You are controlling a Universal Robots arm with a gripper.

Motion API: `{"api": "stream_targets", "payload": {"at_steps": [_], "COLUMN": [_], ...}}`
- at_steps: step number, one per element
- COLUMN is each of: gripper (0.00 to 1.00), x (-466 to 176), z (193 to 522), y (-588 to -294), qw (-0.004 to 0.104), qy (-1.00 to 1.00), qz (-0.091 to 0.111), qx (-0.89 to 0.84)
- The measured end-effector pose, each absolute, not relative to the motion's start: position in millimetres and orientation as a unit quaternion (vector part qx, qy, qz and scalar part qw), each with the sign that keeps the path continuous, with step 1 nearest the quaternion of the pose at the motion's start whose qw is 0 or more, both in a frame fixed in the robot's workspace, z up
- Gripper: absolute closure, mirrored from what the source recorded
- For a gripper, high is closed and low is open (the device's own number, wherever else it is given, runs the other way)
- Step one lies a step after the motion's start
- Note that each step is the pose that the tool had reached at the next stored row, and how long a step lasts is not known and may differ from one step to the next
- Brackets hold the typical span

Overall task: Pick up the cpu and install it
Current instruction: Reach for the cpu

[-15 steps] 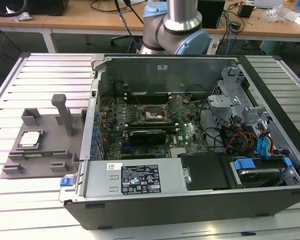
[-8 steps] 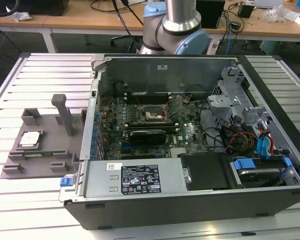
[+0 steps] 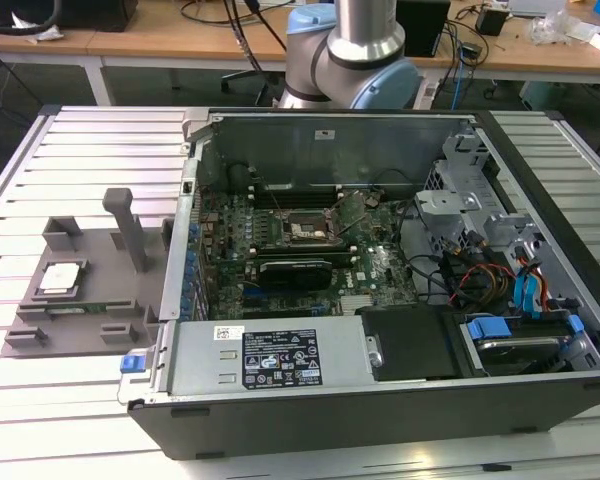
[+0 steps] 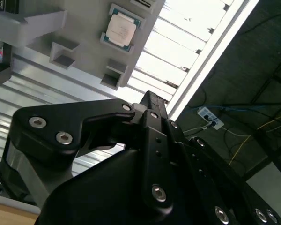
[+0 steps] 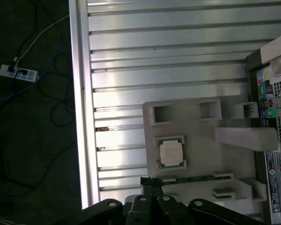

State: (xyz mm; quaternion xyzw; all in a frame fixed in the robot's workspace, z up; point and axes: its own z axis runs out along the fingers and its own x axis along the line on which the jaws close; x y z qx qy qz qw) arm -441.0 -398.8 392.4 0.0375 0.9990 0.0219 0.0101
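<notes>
Eyes on the cpu (image 5: 171, 152) now, a small flat square chip with a silver-grey metal top and a thin pale rim, lying flat in a square seat on the grey plastic fixture tray (image 5: 201, 154). The tray rests on the slatted aluminium worktop (image 5: 168, 79). In the exterior view the chip (image 3: 60, 277) is out at the exterior view's left, well apart from the open dark computer case (image 3: 330, 410), with a tall grey upright post (image 3: 130, 230) on the tray between them. Inside the case I can see the green motherboard (image 3: 380, 275) and, near its middle, the black square socket frame (image 3: 305, 232), with nothing seated in it as far as I can make out from here. The silver and pale blue robot arm (image 3: 365, 40) rises behind the case. My black claw (image 5: 149, 180) hangs above the tray's edge near the chip, not touching it. In both wrist views the two fingers look drawn together, narrow, with nothing between them, though the dark metal makes the gap hard to judge. The second wrist view gives me the claw (image 4: 147, 99) from behind, with the chip (image 4: 122, 30) on the tray beyond its tips. A white power strip (image 5: 19, 73) lies on the dark floor beside the worktop.
</notes>
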Motion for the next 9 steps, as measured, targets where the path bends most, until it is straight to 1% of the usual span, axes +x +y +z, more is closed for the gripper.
{"api": "stream_targets", "payload": {"at_steps": [3, 9], "gripper": [0.89, 0.89], "x": [-415.7, -402.2], "z": [391.5, 391.3], "y": [-398.8, -398.8], "qw": [0.004, 0.002], "qy": [0.999, 0.999], "qz": [0.022, 0.022], "qx": [0.038, 0.038]}}
